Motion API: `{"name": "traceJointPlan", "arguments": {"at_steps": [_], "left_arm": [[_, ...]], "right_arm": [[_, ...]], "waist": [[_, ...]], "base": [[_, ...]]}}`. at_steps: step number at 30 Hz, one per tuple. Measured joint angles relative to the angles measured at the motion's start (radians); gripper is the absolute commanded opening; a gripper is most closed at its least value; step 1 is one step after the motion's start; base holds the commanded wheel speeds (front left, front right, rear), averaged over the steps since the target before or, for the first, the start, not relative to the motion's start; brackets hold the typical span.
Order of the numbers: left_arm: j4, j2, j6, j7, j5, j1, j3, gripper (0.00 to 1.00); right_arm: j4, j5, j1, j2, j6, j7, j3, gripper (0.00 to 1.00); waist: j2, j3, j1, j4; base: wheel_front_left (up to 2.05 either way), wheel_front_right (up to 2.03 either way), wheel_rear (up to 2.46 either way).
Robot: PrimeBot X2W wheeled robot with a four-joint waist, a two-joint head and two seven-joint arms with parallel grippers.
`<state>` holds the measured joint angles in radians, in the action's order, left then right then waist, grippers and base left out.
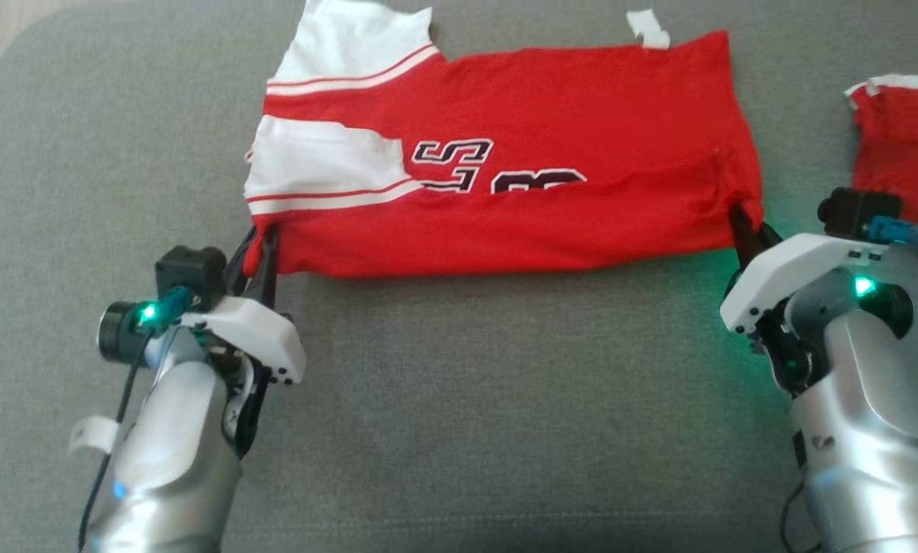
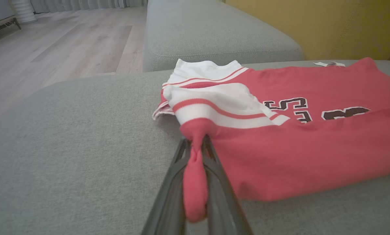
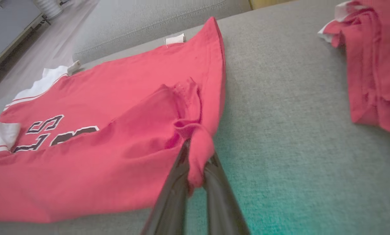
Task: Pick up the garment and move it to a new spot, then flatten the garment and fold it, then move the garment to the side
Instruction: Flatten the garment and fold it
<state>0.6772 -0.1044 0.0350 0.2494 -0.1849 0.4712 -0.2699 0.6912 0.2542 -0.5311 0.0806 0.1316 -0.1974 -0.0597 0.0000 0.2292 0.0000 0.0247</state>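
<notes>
My left pincer [image 1: 266,238] [image 2: 195,147] is clamped on the garment's [image 1: 520,223] near left corner; in the left wrist view a pinch of red cloth bunches between its 2 dark fingers [image 2: 168,195] and hangs out behind them. My right pincer [image 1: 739,219] [image 3: 195,153] is closed the same way on the near right corner, with a red fold trapped between its fingers [image 3: 221,195].

Both silver forearms come up from the bottom corners of the head view, left forearm [image 1: 174,430] and right forearm [image 1: 866,415], with the fingers pointing away from me and low to the seat. Green lights glow at both wrists.

The garment [image 2: 296,153] [image 3: 100,156] lies spread across the grey sofa cushion [image 1: 466,399], its near edge folded back over the lower part of the dark lettering [image 1: 497,169]. White striped panels [image 1: 328,165] sit at its left end, and a small white tag [image 1: 649,31] shows at its far edge.

A second red garment [image 1: 900,146] [image 3: 371,65] lies folded well apart to the right. Beyond are another grey cushion [image 2: 214,32], a pale wood floor [image 2: 67,42] and a yellow cushion [image 2: 312,26].
</notes>
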Motion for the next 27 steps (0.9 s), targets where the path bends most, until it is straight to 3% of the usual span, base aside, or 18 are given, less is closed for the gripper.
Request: {"name": "traceJointPlan", "arguments": {"at_steps": [12,22,23,24,25,26,27], "left_arm": [[-0.01,-0.052,0.016,-0.009,-0.003,-0.137,-0.007,0.0],[-0.126,-0.071,0.044,-0.159,-0.038,-0.279,-0.047,0.0],[-0.133,-0.073,0.044,-0.179,-0.038,-0.284,-0.051,0.0],[-0.135,-0.075,0.045,-0.199,-0.041,-0.286,-0.058,0.0],[-0.137,-0.077,0.046,-0.212,-0.046,-0.286,-0.067,0.36],[-0.143,-0.078,0.046,-0.223,-0.048,-0.287,-0.072,0.85],[-0.15,-0.078,0.045,-0.236,-0.048,-0.288,-0.072,1.0]], "right_arm": [[-0.223,0.165,0.248,0.058,0.0,-0.199,0.035,0.0],[-0.403,0.158,0.442,0.027,0.0,-0.362,-0.05,0.0],[-0.41,0.151,0.444,0.02,0.0,-0.366,-0.054,0.4],[-0.416,0.145,0.444,0.015,0.0,-0.368,-0.057,1.0],[-0.424,0.14,0.444,0.015,0.0,-0.375,-0.057,1.0],[-0.434,0.139,0.444,0.014,0.0,-0.375,-0.058,1.0],[-0.444,0.138,0.444,0.012,0.0,-0.375,-0.062,1.0]], "waist": [[0.0,-0.137,-0.0001,-0.039],[0.0,-0.192,-0.0001,-0.057],[0.0,-0.193,-0.0001,-0.058],[0.0,-0.193,-0.0001,-0.059],[0.0,-0.194,-0.0001,-0.06],[0.0,-0.194,-0.0001,-0.062],[0.0,-0.194,-0.0001,-0.064]], "base": [[0.0,0.0,0.0],[0.0,0.0,0.0],[0.0,0.0,0.0],[0.0,0.0,0.0],[0.0,0.0,0.0],[0.0,0.0,0.0],[0.0,0.0,0.0]]}}
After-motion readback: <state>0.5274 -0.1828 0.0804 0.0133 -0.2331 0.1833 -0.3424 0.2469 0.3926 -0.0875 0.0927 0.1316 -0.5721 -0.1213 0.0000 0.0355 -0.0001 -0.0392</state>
